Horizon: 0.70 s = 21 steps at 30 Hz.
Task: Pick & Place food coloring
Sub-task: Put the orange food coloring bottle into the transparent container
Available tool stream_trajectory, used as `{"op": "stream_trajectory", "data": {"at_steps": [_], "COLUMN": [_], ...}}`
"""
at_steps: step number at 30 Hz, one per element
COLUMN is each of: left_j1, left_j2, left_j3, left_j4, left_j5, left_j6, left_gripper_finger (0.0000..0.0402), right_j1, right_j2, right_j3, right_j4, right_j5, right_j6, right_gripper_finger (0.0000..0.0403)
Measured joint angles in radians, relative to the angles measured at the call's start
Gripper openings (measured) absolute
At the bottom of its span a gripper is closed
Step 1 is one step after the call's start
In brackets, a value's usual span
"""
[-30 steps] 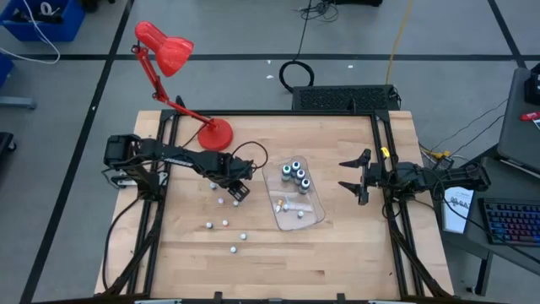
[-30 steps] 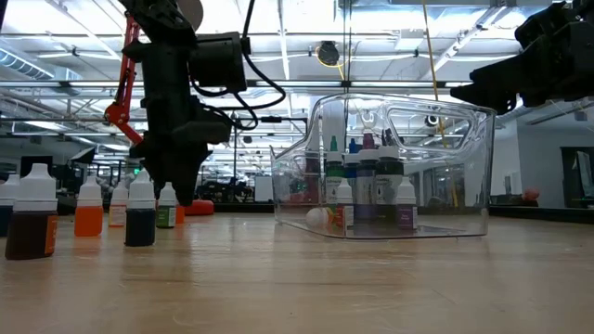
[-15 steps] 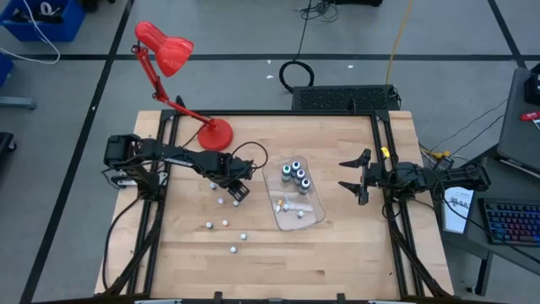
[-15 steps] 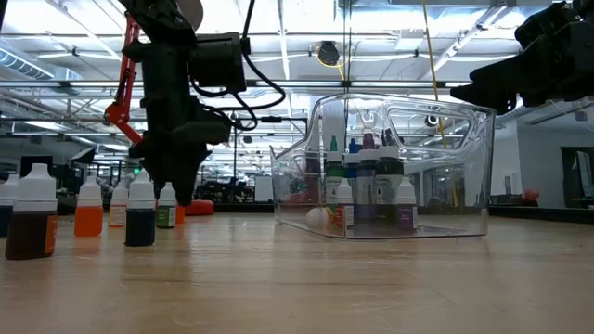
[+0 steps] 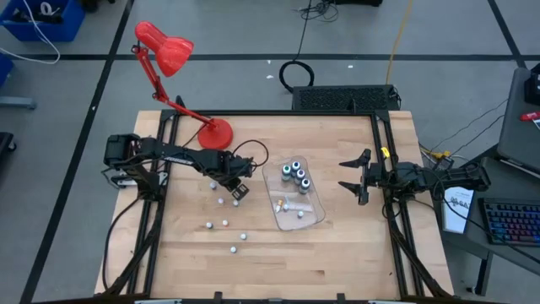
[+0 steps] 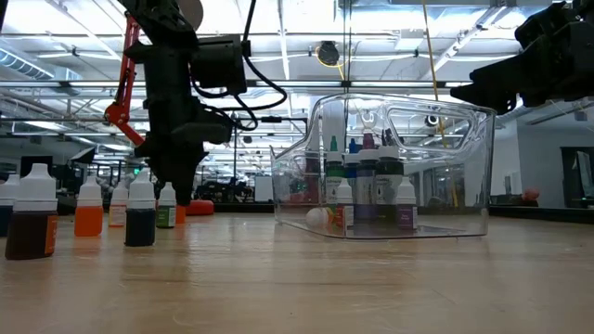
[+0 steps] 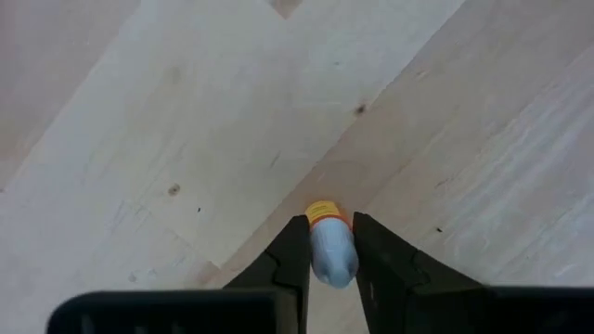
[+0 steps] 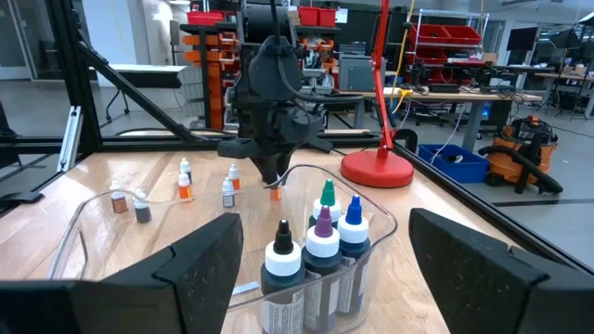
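Observation:
The food coloring is split. Four larger bottles (image 5: 295, 174) stand upright in the clear tray (image 5: 314, 218), with a few tiny ones (image 5: 283, 205) beside them. Several tiny bottles (image 5: 224, 224) stand loose on the wood left of the tray; the low view shows them (image 6: 88, 211) upright on their bases. My left gripper (image 5: 239, 188) points down just left of the tray, shut on one tiny orange bottle (image 7: 329, 246). My right gripper (image 5: 354, 179) waits open to the right of the tray, level, its fingers spread wide in the right wrist view. My left gripper pinches a tiny bottle between its two fingers (image 7: 292, 255), coming from above and pointing down. The fingers sit on the whitish upper part (image 7: 331, 258); the orange lower end (image 7: 323, 211) sticks out below them, upright. Whether its base touches the wood, I cannot tell.
A red desk lamp stands with its base (image 5: 215, 133) on the far left part of the table, its arm leaning out past the edge. A black cable (image 5: 250, 154) loops near the left gripper. Bare wood lies along the near edge and between tray and right gripper.

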Motion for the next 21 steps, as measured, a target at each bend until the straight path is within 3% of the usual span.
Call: {"op": "stream_trajectory", "data": {"at_steps": [6,11,15,21], "left_j1": [-0.006,-0.028,-0.055,-0.085], "left_j2": [-0.011,-0.003,0.029,0.187], "left_j3": [0.145,0.420,0.641,0.897], "left_j4": [-0.117,-0.297,-0.405,-0.528], "left_j5": [0.024,0.012,-0.061,-0.116], "left_j6": [0.069,0.143,0.176,0.236], "left_gripper_finger": [0.0063,0.0063,0.0063,0.0063], "right_j1": [0.000,0.000,0.000,0.000], "right_j2": [0.000,0.000,0.000,0.002], "right_j3": [0.000,0.000,0.000,0.000], "right_j4": [0.000,0.000,0.001,0.007], "right_j5": [0.000,0.000,0.000,0.000], "right_j6": [0.000,0.000,0.000,0.000], "right_gripper_finger": [0.0295,0.0295,0.0295,0.0295]}}
